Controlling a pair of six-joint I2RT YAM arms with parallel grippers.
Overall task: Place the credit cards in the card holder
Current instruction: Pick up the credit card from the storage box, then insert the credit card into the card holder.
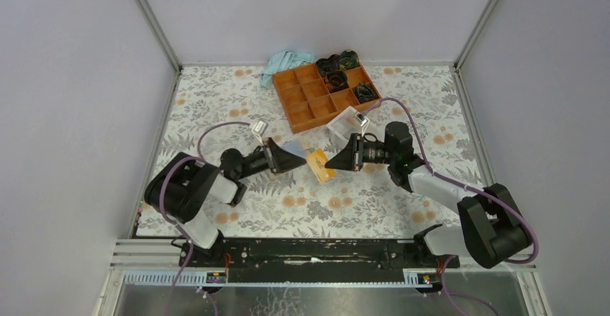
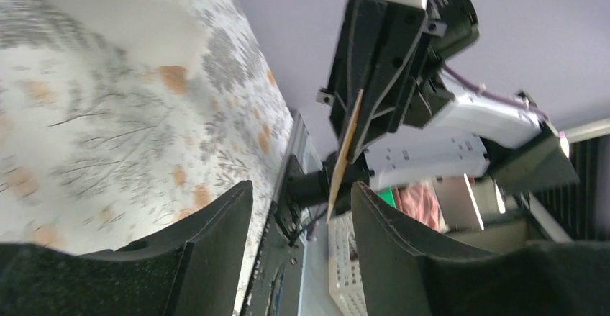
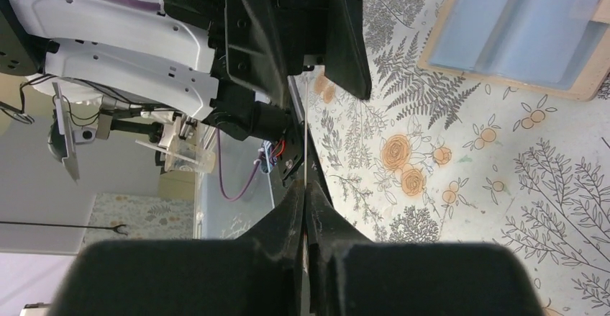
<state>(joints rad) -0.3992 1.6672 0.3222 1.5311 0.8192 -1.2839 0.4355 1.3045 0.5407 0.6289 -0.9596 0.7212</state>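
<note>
Now | right gripper (image 3: 305, 195) clamped on thin orange credit card (image 1: 321, 166) — edge-on | left gripper (image 2: 301, 190) apart

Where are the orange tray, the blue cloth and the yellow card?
orange tray (image 1: 299, 97): top view, an empty compartment.
blue cloth (image 1: 286, 61): top view, its middle.
yellow card (image 1: 320, 166): top view, its flat face.

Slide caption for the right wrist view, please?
Right gripper pinches a thin card edge-on, facing the open left gripper.

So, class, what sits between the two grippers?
A thin orange card, pinched in the right gripper and facing the open left gripper; the top view shows it best.
</note>
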